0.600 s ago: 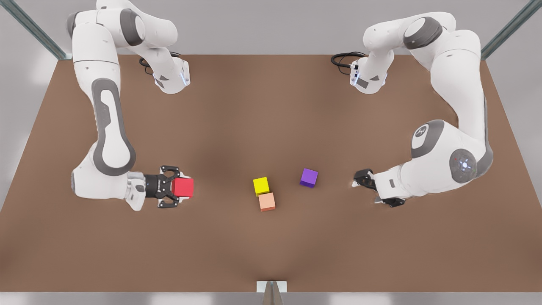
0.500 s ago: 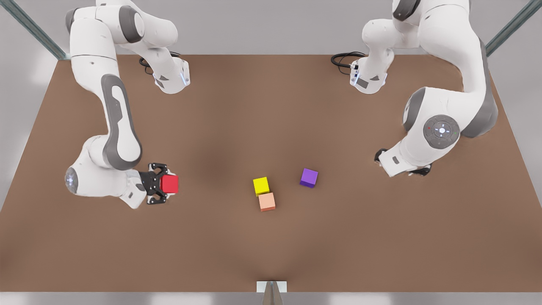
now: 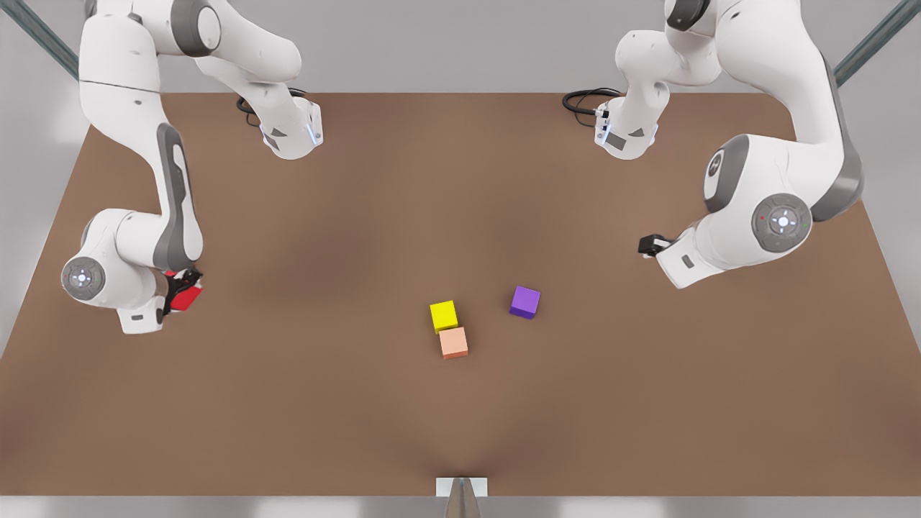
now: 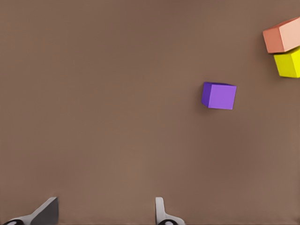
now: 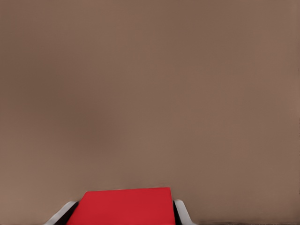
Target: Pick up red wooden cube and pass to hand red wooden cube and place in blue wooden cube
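The red wooden cube point(image 3: 190, 297) hangs at the front view's far left, under the wrist of the arm there. My right gripper point(image 3: 183, 291) is shut on it. In the right wrist view the cube's red face point(image 5: 124, 206) sits between the two pale fingertips of my right gripper point(image 5: 124, 213), above bare table. My left gripper point(image 3: 648, 245) is on the front view's right, raised above the table. In the left wrist view my left gripper point(image 4: 104, 209) stands open with nothing between its fingertips. The blue wooden cube is out of view.
A purple cube point(image 3: 525, 301), a yellow cube point(image 3: 444, 316) and a salmon-orange cube point(image 3: 454, 342) touching the yellow one lie near the middle of the brown table point(image 3: 460, 201). The left wrist view also shows the purple cube point(image 4: 219, 95).
The right gripper has drawn back toward the front view's left edge with the red cube. The left gripper has pulled away from the purple cube, up and toward the front view's right.
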Available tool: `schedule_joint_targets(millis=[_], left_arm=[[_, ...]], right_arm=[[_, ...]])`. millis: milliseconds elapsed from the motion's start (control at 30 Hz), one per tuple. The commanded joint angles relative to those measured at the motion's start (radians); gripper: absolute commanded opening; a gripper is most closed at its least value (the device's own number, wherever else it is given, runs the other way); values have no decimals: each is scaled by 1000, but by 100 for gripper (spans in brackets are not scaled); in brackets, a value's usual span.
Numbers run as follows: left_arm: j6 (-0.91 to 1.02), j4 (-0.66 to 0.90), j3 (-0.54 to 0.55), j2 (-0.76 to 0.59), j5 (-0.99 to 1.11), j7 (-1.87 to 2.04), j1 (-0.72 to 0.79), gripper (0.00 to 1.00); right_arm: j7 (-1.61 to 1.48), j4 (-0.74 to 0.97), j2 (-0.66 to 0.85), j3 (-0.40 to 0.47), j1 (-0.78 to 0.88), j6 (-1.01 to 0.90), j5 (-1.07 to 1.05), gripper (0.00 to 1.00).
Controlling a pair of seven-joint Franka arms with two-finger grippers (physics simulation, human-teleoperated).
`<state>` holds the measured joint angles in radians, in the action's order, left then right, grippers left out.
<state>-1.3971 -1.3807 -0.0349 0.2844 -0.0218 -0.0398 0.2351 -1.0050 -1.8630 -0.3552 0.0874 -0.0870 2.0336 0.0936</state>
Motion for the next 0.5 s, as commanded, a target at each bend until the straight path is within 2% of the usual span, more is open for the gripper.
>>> schedule_joint_targets(millis=[0,133,267,467], left_arm=[[15,0,0,-1,-4,47,1,100],[13,2,1,18,-6,48,6,100],[12,3,1,25,-6,48,16,100],[10,-6,1,16,-10,46,0,100]], right_arm=[[485,-41,8,0,-19,267,17,59],[464,-147,44,2,-54,378,20,59],[442,-151,44,5,-82,384,44,59],[416,-291,68,8,-134,501,31,59]])
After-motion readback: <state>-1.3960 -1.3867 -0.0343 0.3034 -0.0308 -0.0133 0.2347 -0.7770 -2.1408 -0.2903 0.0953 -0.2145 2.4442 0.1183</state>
